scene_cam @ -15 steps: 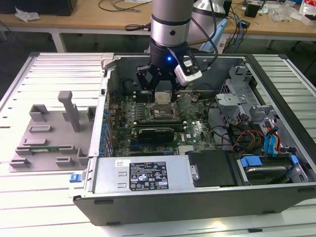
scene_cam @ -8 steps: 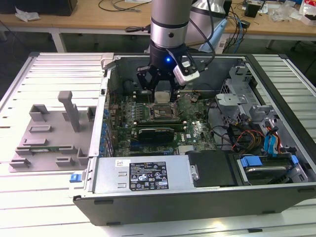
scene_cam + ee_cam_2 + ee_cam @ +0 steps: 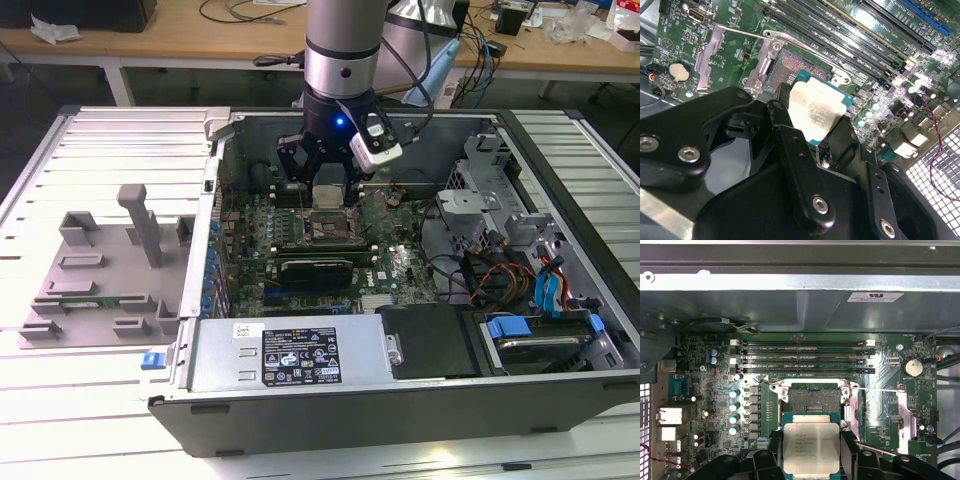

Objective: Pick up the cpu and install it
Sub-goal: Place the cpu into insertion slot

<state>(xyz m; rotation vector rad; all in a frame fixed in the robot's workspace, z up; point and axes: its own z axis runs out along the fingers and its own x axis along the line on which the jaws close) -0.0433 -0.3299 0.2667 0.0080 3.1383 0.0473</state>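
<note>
Gripper (image 3: 811,449) clenched on the cpu (image 3: 811,456) above the open socket
The two black fingers (image 3: 781,116) press on opposite edges of the cpu, which sits between them with its silvery top facing the wrist cameras, held off the green motherboard (image 3: 705,390). Just beyond the fingertips lies the socket (image 3: 813,399), its contact field bare; the cpu is not yet seated in it. Past the socket, farther from the fingers, run the long memory slots (image 3: 802,357). In the exterior view the fingers hang inside the open computer case (image 3: 560,385), right over the socket
</note>
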